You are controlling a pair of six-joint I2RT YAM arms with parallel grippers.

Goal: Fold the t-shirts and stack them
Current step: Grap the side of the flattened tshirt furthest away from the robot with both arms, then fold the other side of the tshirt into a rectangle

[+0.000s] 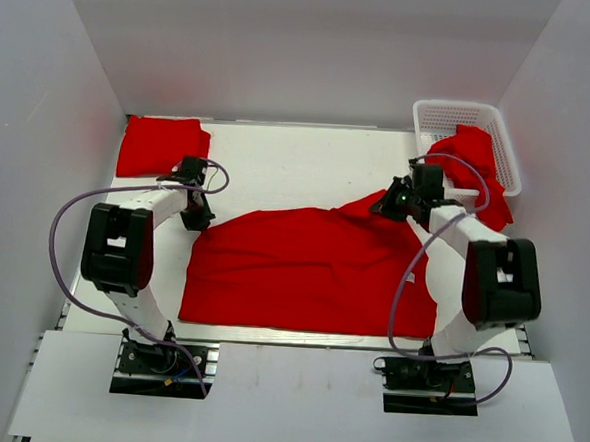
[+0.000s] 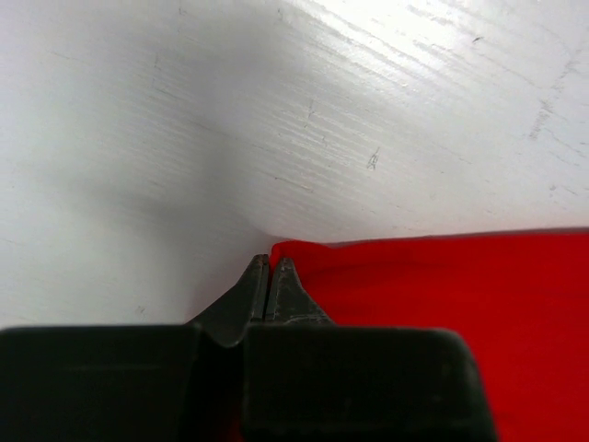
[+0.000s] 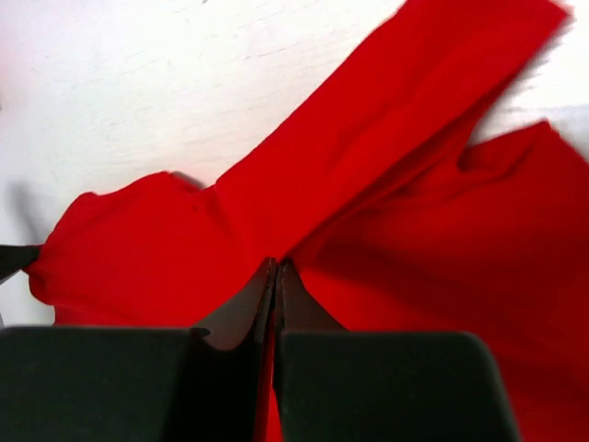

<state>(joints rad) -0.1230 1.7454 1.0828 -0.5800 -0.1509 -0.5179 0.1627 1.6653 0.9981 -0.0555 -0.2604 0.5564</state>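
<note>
A folded t-shirt (image 1: pixel 161 145) lies beyond the left gripper (image 2: pixel 268 267), whose fingers are pinched together on a corner of the spread t-shirt (image 1: pixel 312 272). The right gripper (image 3: pixel 276 269) is clamped on that shirt's far edge. Beside this gripper, a basket (image 1: pixel 437 117) holds a third t-shirt (image 1: pixel 476 157).

White links, big black joint housings well behind each wrist: left arm (image 1: pixel 133 256), right arm (image 1: pixel 473 262). Left gripper (image 2: pixel 270 272) and right gripper (image 3: pixel 276 272) matte black, with thin tapered fingers (image 3: pixel 299 308) ending in pointed tips and a wide blocky black body right behind them. Lilac cables (image 1: pixel 59 237) looped from behind grippers back to black base plates (image 1: pixel 161 358). Small coloured wires at bases.
</note>
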